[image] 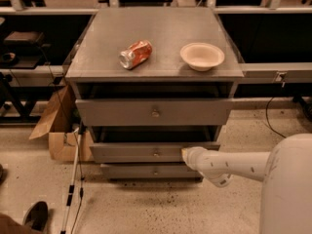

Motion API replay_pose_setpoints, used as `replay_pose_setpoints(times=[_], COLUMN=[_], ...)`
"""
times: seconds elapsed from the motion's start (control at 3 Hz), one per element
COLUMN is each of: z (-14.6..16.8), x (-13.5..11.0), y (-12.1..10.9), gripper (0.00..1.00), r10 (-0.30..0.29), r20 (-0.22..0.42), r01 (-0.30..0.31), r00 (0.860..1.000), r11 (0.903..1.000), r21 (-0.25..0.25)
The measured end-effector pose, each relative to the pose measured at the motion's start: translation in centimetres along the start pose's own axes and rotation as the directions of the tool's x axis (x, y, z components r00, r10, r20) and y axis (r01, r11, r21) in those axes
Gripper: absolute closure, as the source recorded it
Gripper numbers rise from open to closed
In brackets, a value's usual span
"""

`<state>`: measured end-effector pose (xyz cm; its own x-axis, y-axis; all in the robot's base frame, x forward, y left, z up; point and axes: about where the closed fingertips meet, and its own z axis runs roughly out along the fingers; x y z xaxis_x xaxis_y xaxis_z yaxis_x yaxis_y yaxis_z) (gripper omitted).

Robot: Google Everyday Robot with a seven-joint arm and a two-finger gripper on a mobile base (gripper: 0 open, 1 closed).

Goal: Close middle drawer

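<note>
Gripper (185,153) sits against middle drawer (141,152), right of knob (156,153); whether open, cannot tell. Drawer likely rigid, smooth-sliding: push the flat front.

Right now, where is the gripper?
The gripper sits low and right of centre in the camera view, at the front of the middle drawer, just right of its knob, below the top drawer.

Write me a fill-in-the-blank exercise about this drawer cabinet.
The gripper is at the front of the middle drawer, to the ____ of its knob.
On the cabinet top, the red can lies ____ of the bowl.
Below it are ____ drawer fronts.
Missing words: right; left; three.
</note>
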<state>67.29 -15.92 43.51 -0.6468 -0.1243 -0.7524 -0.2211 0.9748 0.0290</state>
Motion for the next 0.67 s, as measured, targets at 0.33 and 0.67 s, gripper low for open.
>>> replay_pose_setpoints(times=[0.33,0.67], z=[0.66,0.63], x=[-0.69,-0.66], y=[-0.25,-0.24], gripper=[1.0,1.0], r10=[-0.007,-0.007], r20=[0.001,0.001], r01=[0.007,0.007], r00=[1.0,1.0], r11=[0.9999,0.9999], r21=[0.012,0.012])
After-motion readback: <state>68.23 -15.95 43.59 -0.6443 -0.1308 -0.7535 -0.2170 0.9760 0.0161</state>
